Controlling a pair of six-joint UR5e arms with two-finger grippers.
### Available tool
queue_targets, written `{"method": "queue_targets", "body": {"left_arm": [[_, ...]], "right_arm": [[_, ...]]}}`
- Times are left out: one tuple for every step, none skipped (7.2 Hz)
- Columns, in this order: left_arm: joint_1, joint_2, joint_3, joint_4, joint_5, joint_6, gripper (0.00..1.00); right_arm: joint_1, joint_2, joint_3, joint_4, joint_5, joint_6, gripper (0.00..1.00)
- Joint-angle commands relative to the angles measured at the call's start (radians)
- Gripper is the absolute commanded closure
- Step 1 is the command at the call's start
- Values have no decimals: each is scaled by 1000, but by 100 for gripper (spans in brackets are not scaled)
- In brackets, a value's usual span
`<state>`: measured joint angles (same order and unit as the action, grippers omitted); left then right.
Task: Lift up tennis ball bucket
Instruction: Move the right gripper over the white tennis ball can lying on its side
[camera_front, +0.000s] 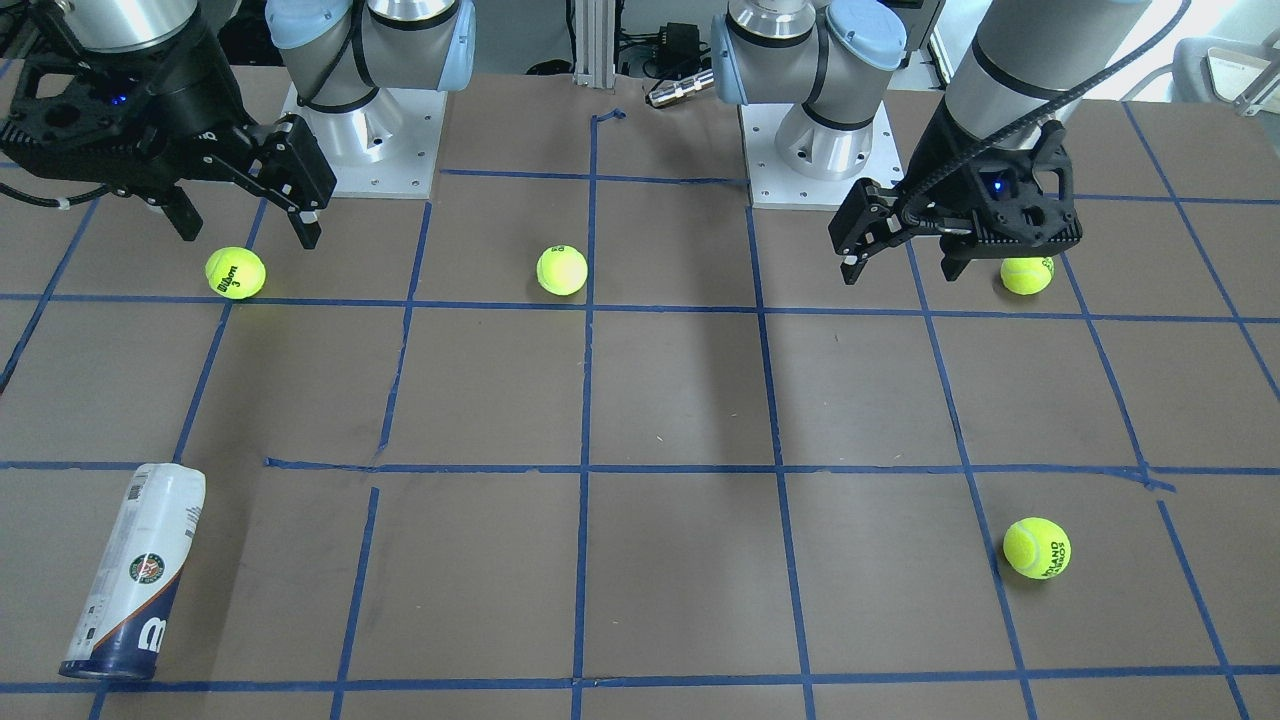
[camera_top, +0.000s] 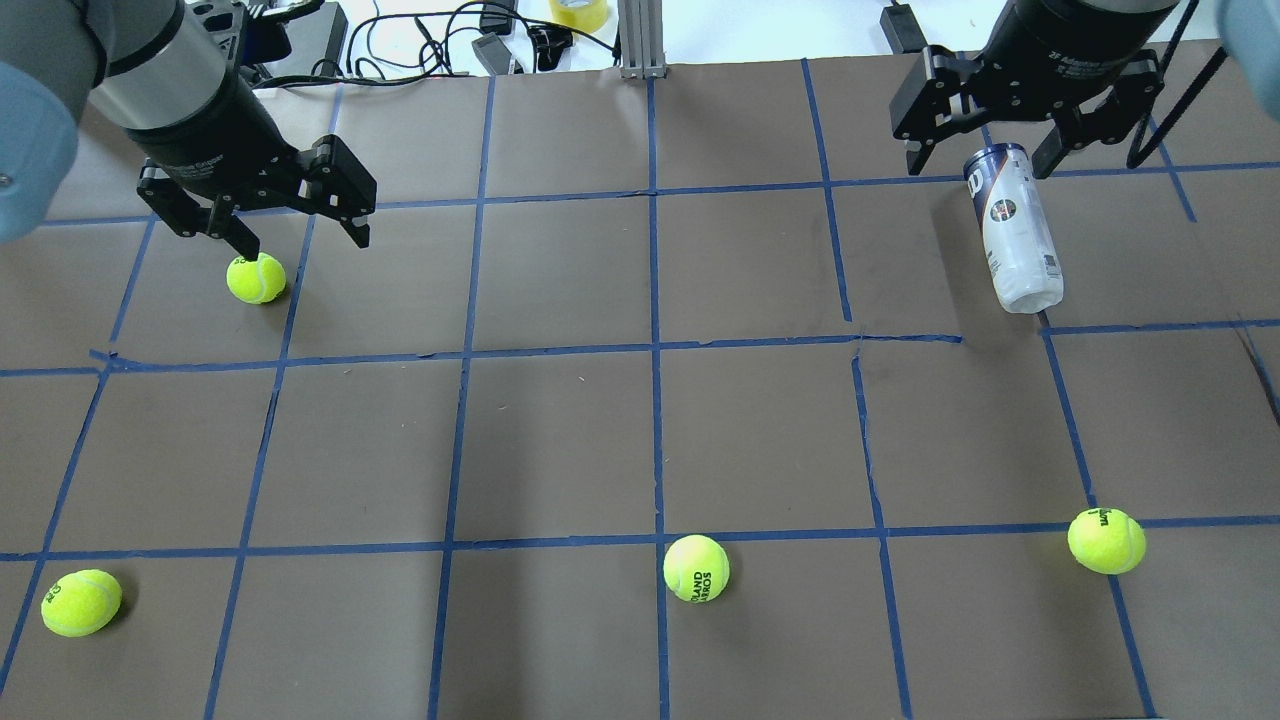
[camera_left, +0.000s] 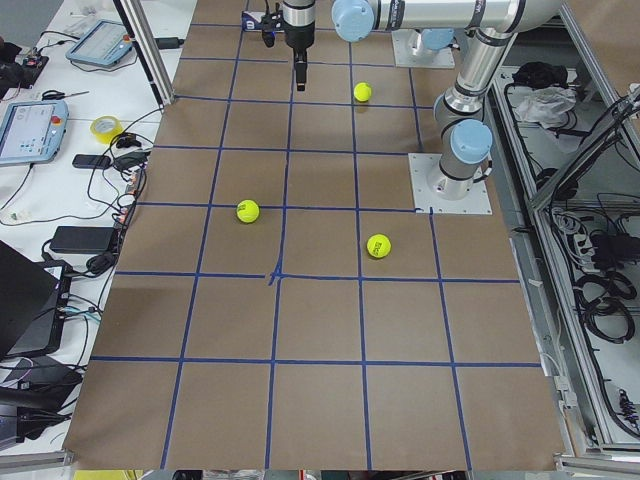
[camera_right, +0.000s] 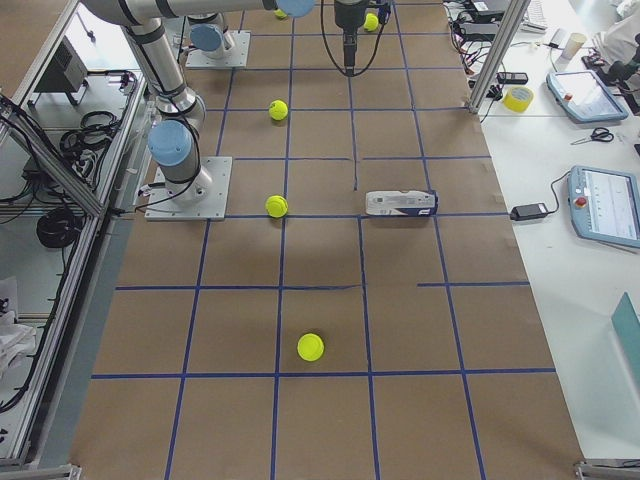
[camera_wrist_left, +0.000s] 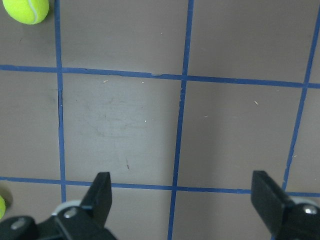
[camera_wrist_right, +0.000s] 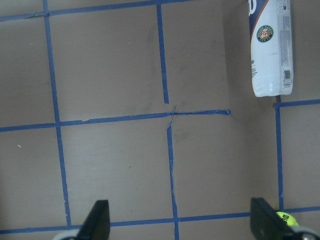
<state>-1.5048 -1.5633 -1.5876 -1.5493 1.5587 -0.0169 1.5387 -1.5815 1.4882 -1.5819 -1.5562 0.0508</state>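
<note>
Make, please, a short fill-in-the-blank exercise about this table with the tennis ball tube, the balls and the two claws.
1. The tennis ball bucket lies on its ____ on the table.
2. The number of loose tennis balls on the table is ____.
3. The left claw and the right claw are both ____ and hold nothing.
4. The bucket lies on the robot's ____ side.

Missing words: side; five; open; right.

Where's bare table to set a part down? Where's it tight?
Free: the middle band of the brown paper-covered table, plus the operator-side stretch between the white-and-navy tennis ball tube and a lone yellow-green tennis ball. Crowded: the robot-side row, with right ball, centre ball, left ball, and the right gripper and left gripper, both open, by the outer two.
</note>
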Motion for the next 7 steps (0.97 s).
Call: {"method": "queue_targets", "body": {"left_arm": [[0, -4, 0, 0, 0, -2, 0], [0, -3, 0, 2, 0, -2, 0], [0, -4, 0, 0, 0, -2, 0], [0, -6, 0, 3, 0, -2, 0], [0, -7, 0, 5, 0, -2, 0], [-2, -7, 0, 5, 0, -2, 0], [-2, -10, 0, 5, -2, -3, 0]], "right_arm": [[-35, 29, 7, -40, -39, -2, 0], [-95, 58, 4, -29, -41, -3, 0], [-129, 105, -3, -44, -33, -21, 0], [-152, 185, -22, -67, -35, -37, 0], [-190, 251, -40, -157, -42, -73, 0], [-209, 321, -52, -189, -41, -103, 0], [-216, 393, -68, -251, -45, -186, 0]]}}
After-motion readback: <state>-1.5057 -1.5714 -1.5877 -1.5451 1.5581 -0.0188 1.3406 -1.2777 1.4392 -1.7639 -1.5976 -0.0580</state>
